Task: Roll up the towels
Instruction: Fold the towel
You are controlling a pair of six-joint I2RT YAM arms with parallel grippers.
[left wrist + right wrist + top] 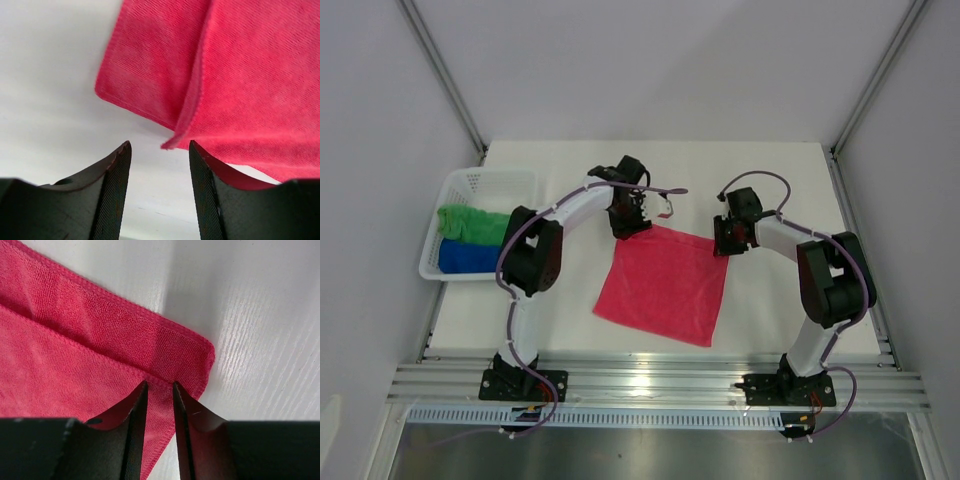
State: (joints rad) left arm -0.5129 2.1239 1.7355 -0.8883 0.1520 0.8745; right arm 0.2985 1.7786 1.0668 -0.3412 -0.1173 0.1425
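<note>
I see the pink-red square microfibre towel (665, 285) lying spread at the middle of the white table (770, 180), its far edge folded over into a narrow flap. My left gripper (632, 222) sits at the far left corner, released: its fingers (112, 185) stand apart with nothing between them, the flap's tip just ahead. My right gripper (725, 240) is at the far right corner, fingers (137, 415) close together astride the flap's hem; I cannot tell if it pinches. The rolled bright green towel (475, 222) and royal blue towel (468, 257) lie side by side in the white plastic mesh basket (485, 178) at the left.
</note>
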